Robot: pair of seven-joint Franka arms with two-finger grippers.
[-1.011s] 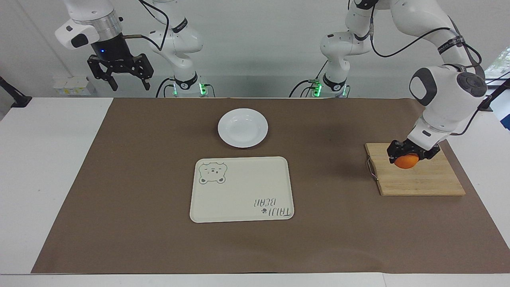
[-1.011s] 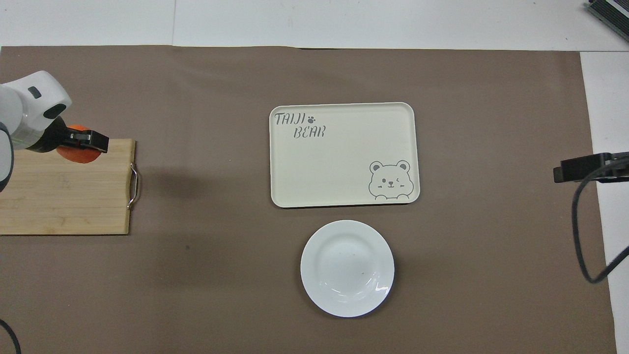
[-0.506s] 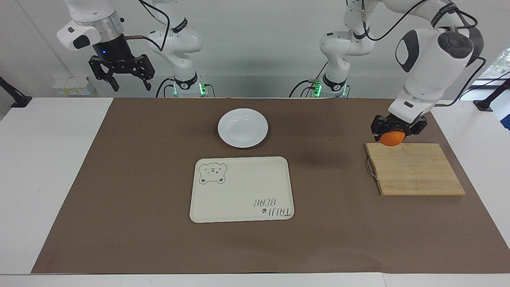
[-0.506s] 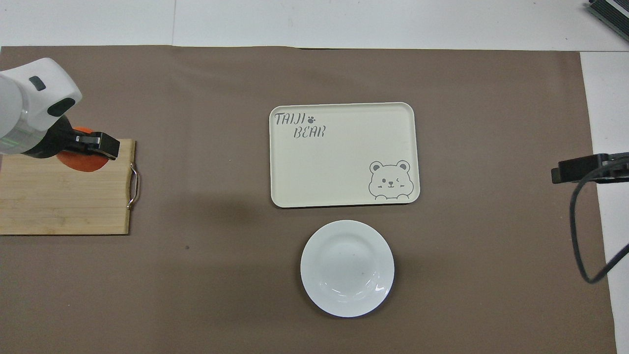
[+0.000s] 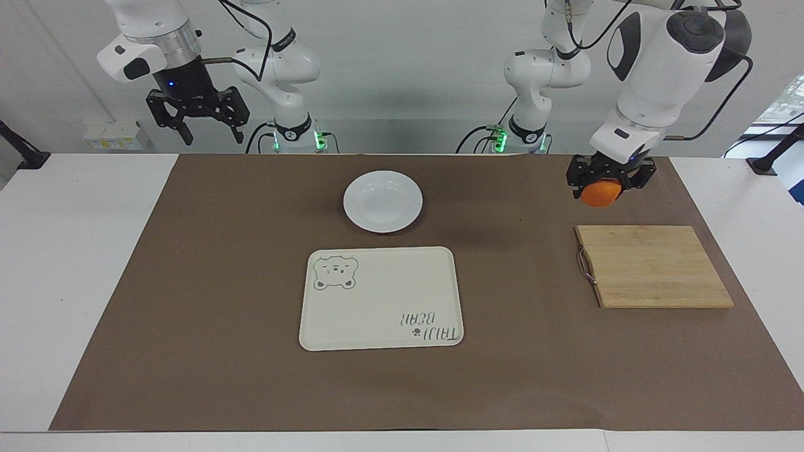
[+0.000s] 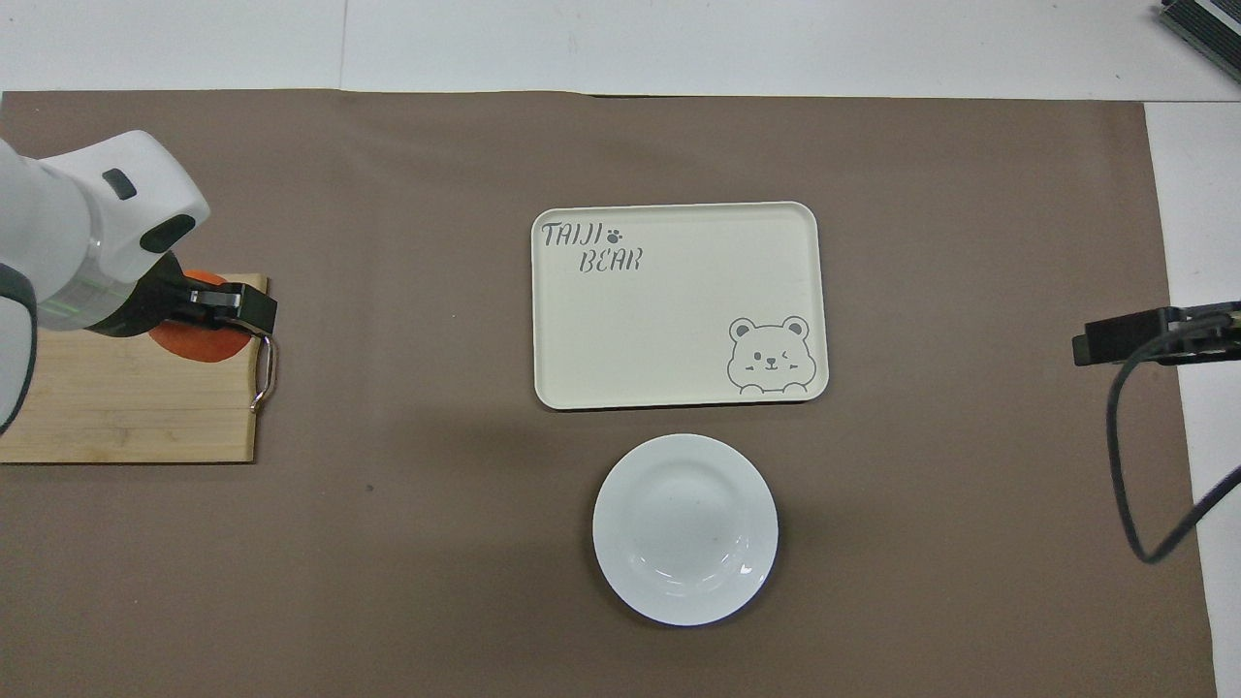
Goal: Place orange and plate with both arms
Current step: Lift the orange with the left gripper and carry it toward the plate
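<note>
Orange (image 5: 600,193) hangs clenched in the left gripper's (image 5: 602,182) jaws above the board (image 5: 653,267). Plate (image 5: 382,201) sits toward the board from the right gripper (image 5: 200,120), jaws released.

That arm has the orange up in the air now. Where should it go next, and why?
Probably sideways toward the white plate, staying raised. The left gripper is shut on the orange, well clear of the wooden cutting board, and the plate lies bare near the robots beside the bear tray. The right gripper waits open, up at its own end.
</note>
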